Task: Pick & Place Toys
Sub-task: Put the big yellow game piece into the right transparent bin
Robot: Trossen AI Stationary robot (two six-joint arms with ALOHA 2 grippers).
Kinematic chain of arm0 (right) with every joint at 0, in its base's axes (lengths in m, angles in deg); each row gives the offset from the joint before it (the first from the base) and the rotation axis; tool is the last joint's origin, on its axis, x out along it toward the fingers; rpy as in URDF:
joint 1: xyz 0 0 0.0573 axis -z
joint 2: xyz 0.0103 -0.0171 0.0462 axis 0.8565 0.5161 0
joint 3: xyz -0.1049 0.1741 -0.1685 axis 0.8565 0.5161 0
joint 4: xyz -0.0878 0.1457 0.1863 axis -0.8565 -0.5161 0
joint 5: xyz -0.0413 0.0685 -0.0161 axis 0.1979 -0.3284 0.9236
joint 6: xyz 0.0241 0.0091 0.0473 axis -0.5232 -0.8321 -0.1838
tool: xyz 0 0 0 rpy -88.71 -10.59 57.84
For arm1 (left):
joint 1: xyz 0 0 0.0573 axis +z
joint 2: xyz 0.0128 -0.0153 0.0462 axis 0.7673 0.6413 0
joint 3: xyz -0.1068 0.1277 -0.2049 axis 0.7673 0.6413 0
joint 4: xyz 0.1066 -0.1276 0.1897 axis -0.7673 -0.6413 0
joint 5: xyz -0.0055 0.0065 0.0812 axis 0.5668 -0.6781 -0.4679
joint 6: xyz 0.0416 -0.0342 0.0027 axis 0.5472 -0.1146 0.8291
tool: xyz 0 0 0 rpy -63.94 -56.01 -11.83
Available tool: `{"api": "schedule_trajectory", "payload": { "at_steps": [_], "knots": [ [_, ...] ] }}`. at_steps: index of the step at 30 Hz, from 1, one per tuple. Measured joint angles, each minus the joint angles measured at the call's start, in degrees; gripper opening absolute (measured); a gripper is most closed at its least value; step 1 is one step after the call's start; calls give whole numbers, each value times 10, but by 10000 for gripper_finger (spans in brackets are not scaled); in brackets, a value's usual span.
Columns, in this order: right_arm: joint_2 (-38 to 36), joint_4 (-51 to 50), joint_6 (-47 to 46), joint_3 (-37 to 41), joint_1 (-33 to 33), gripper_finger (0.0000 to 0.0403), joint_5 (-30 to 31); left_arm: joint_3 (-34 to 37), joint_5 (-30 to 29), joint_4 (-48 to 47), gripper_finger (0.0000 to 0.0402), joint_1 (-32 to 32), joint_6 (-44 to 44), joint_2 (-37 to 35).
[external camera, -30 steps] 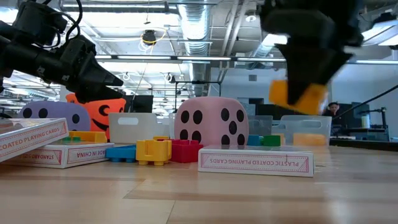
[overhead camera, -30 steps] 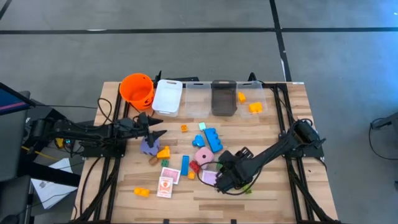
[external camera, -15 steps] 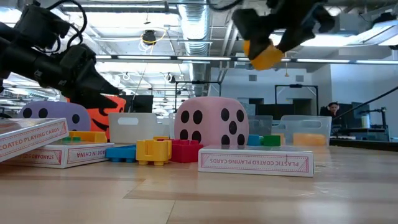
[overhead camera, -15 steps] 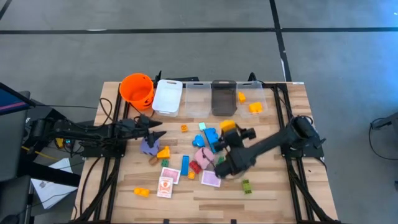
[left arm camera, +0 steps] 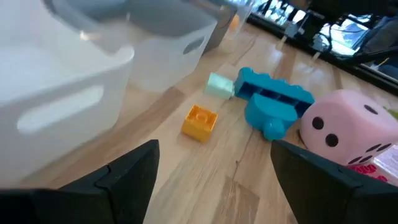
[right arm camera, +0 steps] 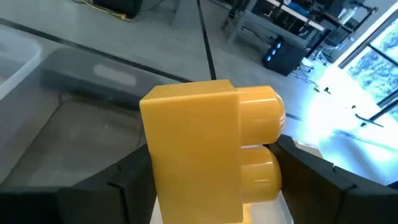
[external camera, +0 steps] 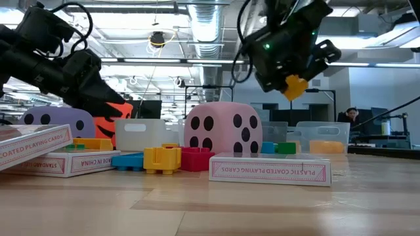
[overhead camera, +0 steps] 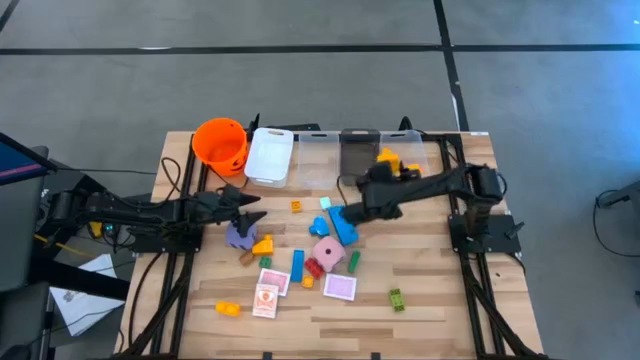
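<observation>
My right gripper is shut on a yellow brick and holds it in the air above the row of bins at the far edge. That brick also shows in the low view. Over the table's left side my left gripper stands open with nothing in it, above a purple die. Loose toys lie mid-table: a pink die, a blue brick, a small orange brick, card packs and a green brick. My right gripper pinches the yellow brick between its two fingers, one on its flat underside, the other on the ends of its studs. The fingers reach from the table's near side toward the far edge, slanting a little downward. The brick is lifted clear, its studs pointing sideways.
Along the far edge stand an orange bucket, a white bin, a clear bin, a dark bin and a clear bin holding yellow bricks. More card packs and a yellow brick lie near the front left.
My right gripper has swung from the near middle of the table toward the far edge, turning as it went, and has carried the yellow brick clear of the table to above the bins. The brick has stayed between its fingers.
</observation>
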Motion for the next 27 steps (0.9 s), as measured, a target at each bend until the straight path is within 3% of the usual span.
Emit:
{"api": "schedule_trajectory", "payload": {
  "at_steps": [3, 6, 12, 20, 23, 27],
  "knots": [
    [-48, 58, 85, 19, 22, 270, 10, 0, -7, 38, 301, 0, 27, 0],
    [-117, 159, 234, 46, 35, 270, 14, 0, -22, 82, 301, 0, 59, 0],
    [-265, 377, 473, 159, 76, 270, -39, 0, -42, 158, 301, 0, 143, 0],
    [-416, 704, 580, 376, 133, 270, -114, 0, -90, 203, 301, 0, 211, 0],
    [-423, 823, 620, 434, 151, 270, -129, 0, -122, 207, 301, 1, 221, 0],
    [-410, 874, 636, 467, 174, 283, -111, 0, -151, 208, 301, 1, 223, 0]
  ]
}}
